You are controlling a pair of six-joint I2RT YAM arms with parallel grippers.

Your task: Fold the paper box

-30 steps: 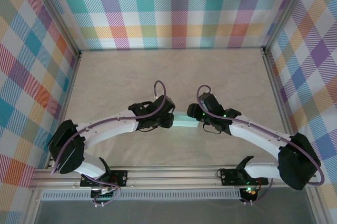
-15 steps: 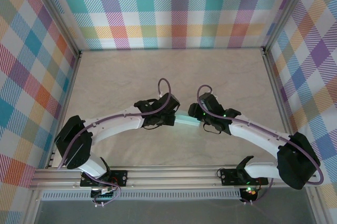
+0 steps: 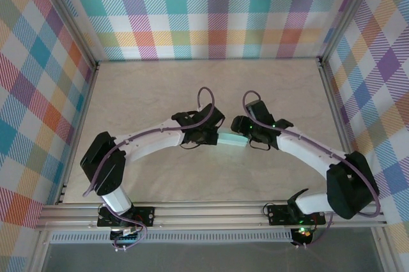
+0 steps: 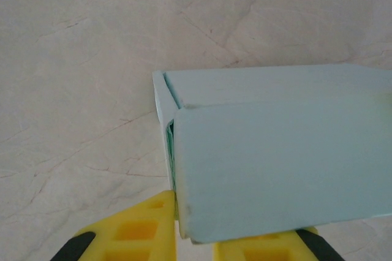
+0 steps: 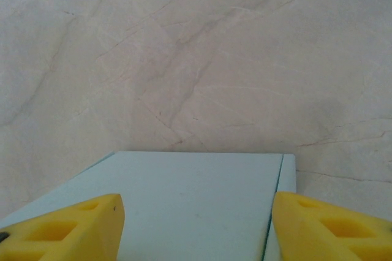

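The paper box (image 3: 231, 139) is a small pale mint-blue closed box held up above the table between my two grippers. My left gripper (image 3: 211, 136) is at its left end. In the left wrist view the box (image 4: 275, 163) fills the right half, and its near corner sits in the narrow gap of the left gripper (image 4: 195, 244); the yellow fingers (image 4: 138, 230) are shut on that end wall. My right gripper (image 3: 239, 130) is at the box's right end. In the right wrist view the box top (image 5: 196, 187) lies between the right gripper (image 5: 197, 230) fingers, which stand wide open.
The beige marbled table (image 3: 160, 93) stretches free beyond the box. Plaid walls (image 3: 211, 10) close the back and both sides. An aluminium rail (image 3: 211, 211) carrying the arm bases runs along the near edge.
Both arms have reached farther from their bases, and the box has shifted away and slightly right. The left gripper has closed down on the box end. The right gripper has widened.
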